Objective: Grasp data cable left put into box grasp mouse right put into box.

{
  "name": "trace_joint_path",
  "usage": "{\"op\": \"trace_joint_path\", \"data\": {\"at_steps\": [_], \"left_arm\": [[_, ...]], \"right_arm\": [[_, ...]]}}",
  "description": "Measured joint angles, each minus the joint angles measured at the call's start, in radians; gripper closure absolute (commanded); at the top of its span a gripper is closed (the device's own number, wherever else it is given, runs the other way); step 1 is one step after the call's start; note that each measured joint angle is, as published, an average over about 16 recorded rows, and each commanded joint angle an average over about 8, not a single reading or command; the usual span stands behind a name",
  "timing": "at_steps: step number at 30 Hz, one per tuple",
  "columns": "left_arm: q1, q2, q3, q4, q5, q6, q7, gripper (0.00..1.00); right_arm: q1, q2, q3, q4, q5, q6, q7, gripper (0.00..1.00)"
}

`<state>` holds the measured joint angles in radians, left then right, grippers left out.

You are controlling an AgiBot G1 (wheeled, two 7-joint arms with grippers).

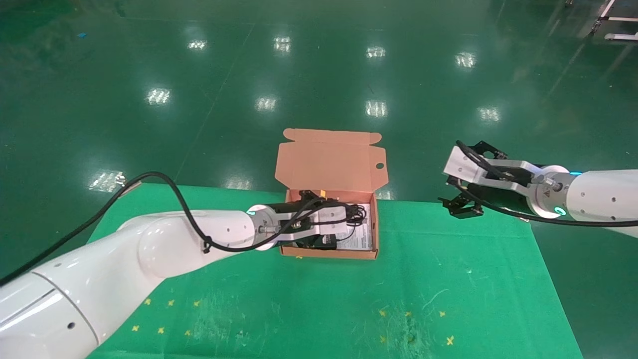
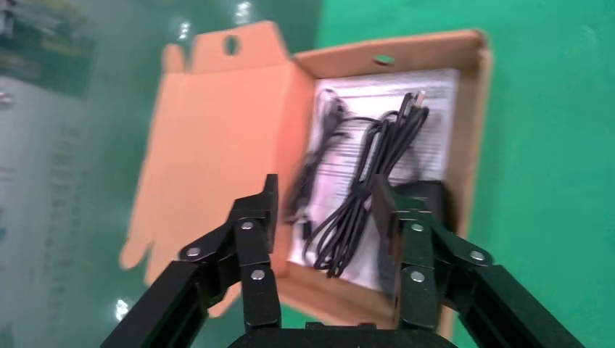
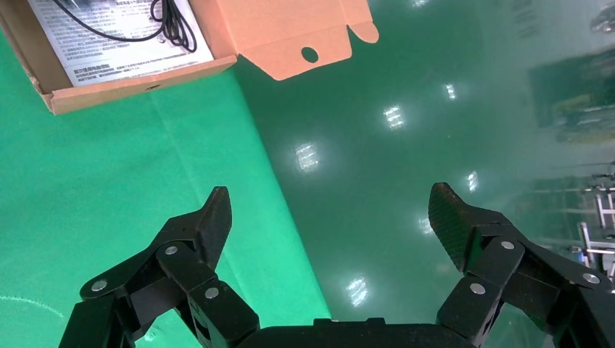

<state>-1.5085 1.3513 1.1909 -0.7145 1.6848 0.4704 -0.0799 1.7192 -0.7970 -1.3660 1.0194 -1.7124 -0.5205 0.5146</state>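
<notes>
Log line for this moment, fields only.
left gripper: open, empty, over box | cable: in box | right gripper: open, off table edge | mouse: not clearly seen

A: What sort of place is it?
B: It looks like an industrial hall or robot lab: a glossy green floor (image 1: 319, 75) mirrors rows of ceiling lights, and a green-covered worktop (image 1: 423, 279) carries small yellow crosses (image 1: 450, 340).

The left arm reaches forward and inward across the middle of the scene, its wrist tilted down and its black left gripper (image 2: 326, 206) pointing down and to the right, fingers (image 2: 259, 217) parted with nothing between them. The right arm extends in from the far right, held higher and off to the side. The right gripper (image 3: 330, 210) is spread wide and empty.
</notes>
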Motion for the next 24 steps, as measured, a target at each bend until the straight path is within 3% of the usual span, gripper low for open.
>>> {"op": "trace_joint_path", "data": {"at_steps": [14,24], "left_arm": [[-0.078,-0.071,-0.037,-0.055,-0.002,-0.015,-0.057,0.00],[-0.050,-0.138,-0.119,-0.107,-0.080,0.071,-0.072,0.00]], "right_arm": [[0.080,0.020,0.021,0.017,-0.052,0.000,-0.019,0.00],[0.050,0.039,0.108,0.045,0.008,-0.094,-0.051,0.00]]}}
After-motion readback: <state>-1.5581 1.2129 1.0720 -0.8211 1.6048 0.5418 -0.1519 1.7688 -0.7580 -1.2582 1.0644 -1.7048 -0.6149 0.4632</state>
